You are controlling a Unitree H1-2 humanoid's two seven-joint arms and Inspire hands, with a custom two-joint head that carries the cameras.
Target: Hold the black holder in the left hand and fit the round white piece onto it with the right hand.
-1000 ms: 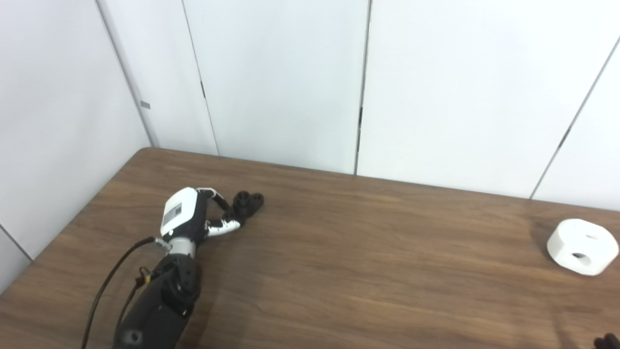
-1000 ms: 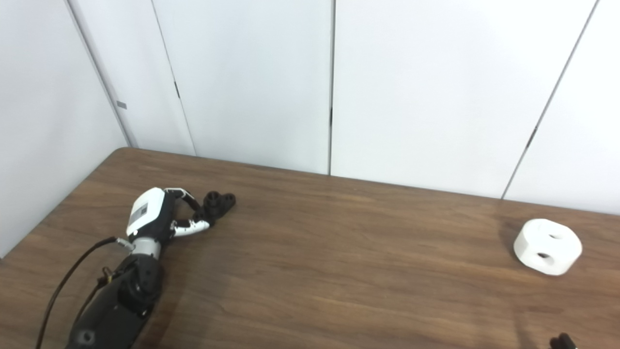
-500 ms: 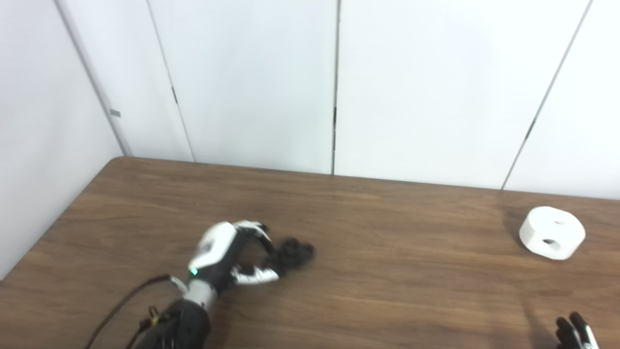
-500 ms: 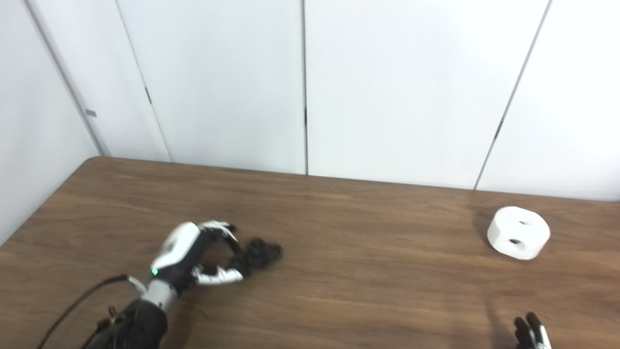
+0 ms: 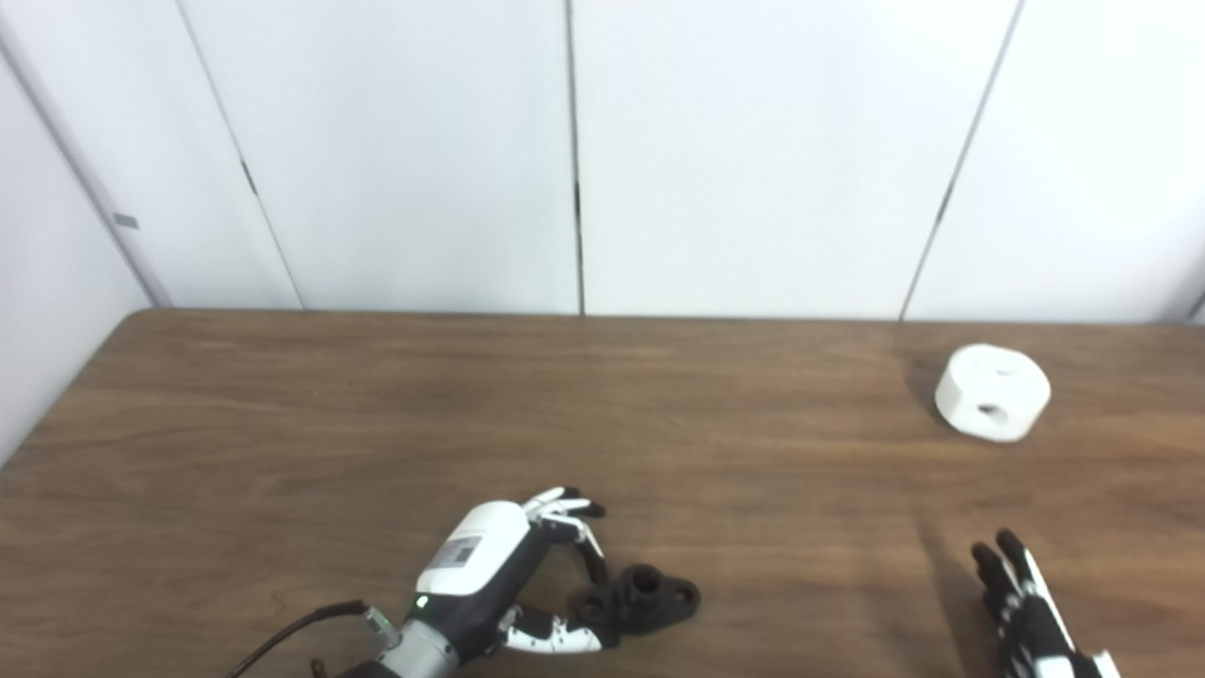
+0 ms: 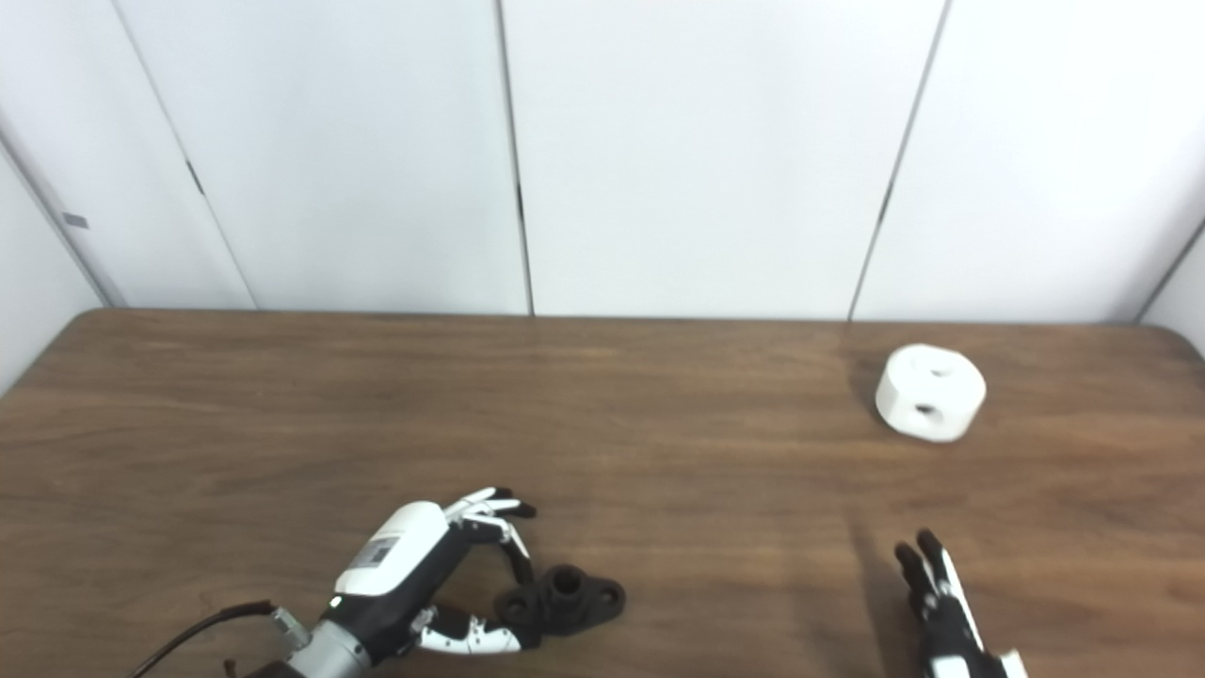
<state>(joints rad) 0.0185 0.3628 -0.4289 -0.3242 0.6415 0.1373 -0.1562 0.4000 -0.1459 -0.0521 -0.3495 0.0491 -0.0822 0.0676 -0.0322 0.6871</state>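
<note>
Left hand (image 5: 490,584): near the front edge of the table (image 5: 282,424), left of centre, wrist entering from the bottom edge with a cable trailing behind it. White back of the hand faces up. Thumb and one finger pinched on the black holder (image 5: 645,599); the other fingertips (image 5: 565,499) fan out above. Right hand (image 5: 1026,621): at the front right corner, fingers extended, slightly apart, pointing toward the far edge, holding nothing.

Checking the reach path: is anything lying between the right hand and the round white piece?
No. Both eye views show only bare table between the right hand and the round white piece.
</note>
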